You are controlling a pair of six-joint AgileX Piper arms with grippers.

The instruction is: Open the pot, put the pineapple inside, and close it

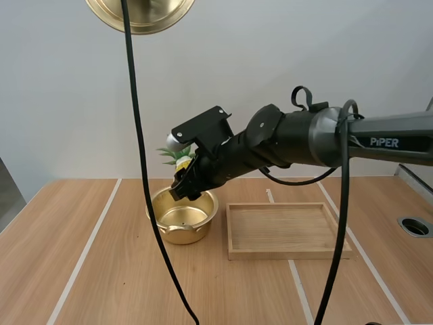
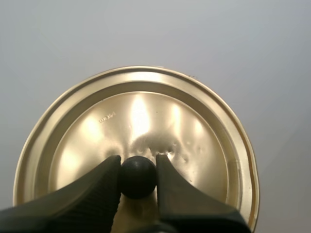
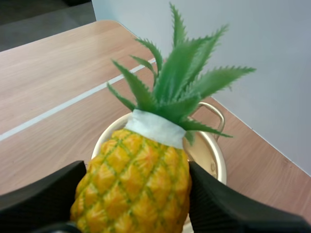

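My right gripper [image 3: 138, 196] pinches the pineapple [image 3: 136, 170] just above the open pot [image 1: 183, 233], in the centre of the high view. My left gripper [image 2: 138, 164] clamps the knob [image 2: 138, 178] of the lid [image 2: 141, 111], at the upper left edge.

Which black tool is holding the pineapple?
The right tool, pinching the yellow pineapple with green leaves over the open gold metal pot. The left tool grips the round gold lid by its black knob.

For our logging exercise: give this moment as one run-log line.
left fingers: shut on black knob of gold metal lid | right fingers: shut on yellow green-leaved pineapple over open gold metal pot
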